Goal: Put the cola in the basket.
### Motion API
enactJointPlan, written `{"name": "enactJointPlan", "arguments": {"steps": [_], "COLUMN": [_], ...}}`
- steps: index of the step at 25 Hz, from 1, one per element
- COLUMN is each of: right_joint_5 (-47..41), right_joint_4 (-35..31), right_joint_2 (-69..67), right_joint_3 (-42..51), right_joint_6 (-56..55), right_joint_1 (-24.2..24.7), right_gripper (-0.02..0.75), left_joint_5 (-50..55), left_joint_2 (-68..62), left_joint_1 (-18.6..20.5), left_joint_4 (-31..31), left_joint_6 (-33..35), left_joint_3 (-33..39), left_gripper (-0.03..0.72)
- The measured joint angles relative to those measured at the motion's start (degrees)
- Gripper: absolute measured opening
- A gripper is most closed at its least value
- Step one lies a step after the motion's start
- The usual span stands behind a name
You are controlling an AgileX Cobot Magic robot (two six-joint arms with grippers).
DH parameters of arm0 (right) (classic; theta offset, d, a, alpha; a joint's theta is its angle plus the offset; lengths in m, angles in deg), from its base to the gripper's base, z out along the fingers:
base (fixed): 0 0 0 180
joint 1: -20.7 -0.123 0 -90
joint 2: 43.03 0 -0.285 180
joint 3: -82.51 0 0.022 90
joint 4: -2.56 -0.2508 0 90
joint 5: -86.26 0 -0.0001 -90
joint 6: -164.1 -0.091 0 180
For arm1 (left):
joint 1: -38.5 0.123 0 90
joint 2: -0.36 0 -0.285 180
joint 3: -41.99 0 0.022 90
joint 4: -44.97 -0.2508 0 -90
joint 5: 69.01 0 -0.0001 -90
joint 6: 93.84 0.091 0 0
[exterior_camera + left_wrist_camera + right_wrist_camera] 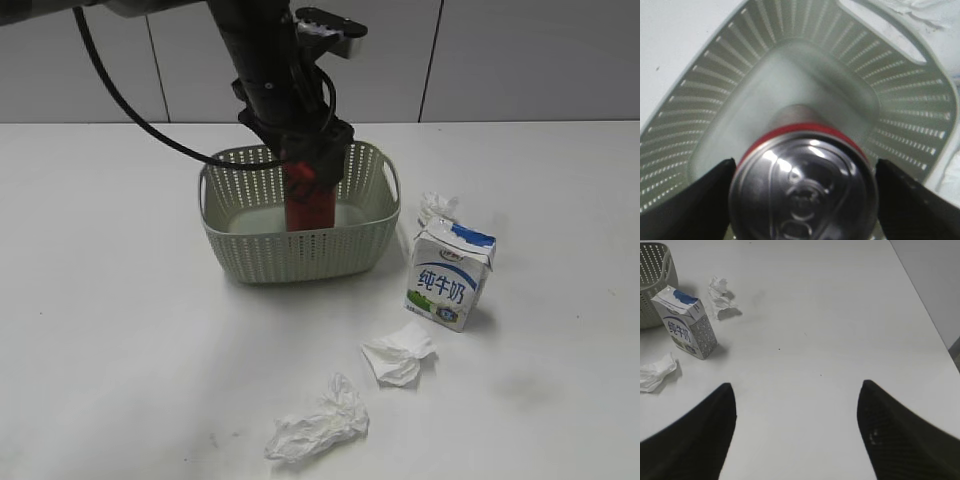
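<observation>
Starting nearest the exterior camera, I note a crumpled tissue (317, 432) on the bench (110, 330), a second tissue (399, 357) just beyond it, then a milk carton (450, 275) standing upright with a third tissue (438, 207) behind it. Past these sits the basket (300, 250). My left gripper (312, 178) reaches down into it from above, its fingers (687, 210) open on either side of the can (310, 205). The can is upright inside the basket; whether its base touches the floor I cannot tell. My right gripper (795, 432) hangs over bare bench, right of the carton, fingers (900, 435) spread wide and holding nothing.
</observation>
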Motion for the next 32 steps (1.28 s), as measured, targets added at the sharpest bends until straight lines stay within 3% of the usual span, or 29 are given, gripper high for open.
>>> {"name": "enactJointPlan", "arguments": {"steps": [5,10,17,21,25,32], "right_joint_5": [0.0,0.0,0.0,0.0,0.0,0.0], "right_joint_4": [0.0,0.0,0.0,0.0,0.0,0.0], "right_joint_2": [0.0,0.0,0.0,0.0,0.0,0.0], "right_joint_3": [0.0,0.0,0.0,0.0,0.0,0.0], "right_joint_6": [0.0,0.06,0.06,-0.02,0.02,0.02], "right_joint_1": [0.0,0.0,0.0,0.0,0.0,0.0], "right_gripper": [0.571,0.571,0.571,0.571,0.571,0.571], "left_joint_5": [1.09,2.0,2.12,2.17,2.33,2.38], "left_joint_2": [3.95,10.24,16.86,21.02,25.34,33.42], "left_joint_1": [1.01,4.63,15.95,23.69,29.77,35.08], "left_joint_4": [0.18,-2.1,-6.91,-11.43,-11.75,-11.42], "left_joint_6": [-0.09,-3.28,-8.4,-10.76,-12.06,-12.26], "left_joint_3": [0.0,0.0,0.86,6.57,12.82,21.36], "left_gripper": [0.652,0.641,0.612,0.59,0.586,0.583]}}
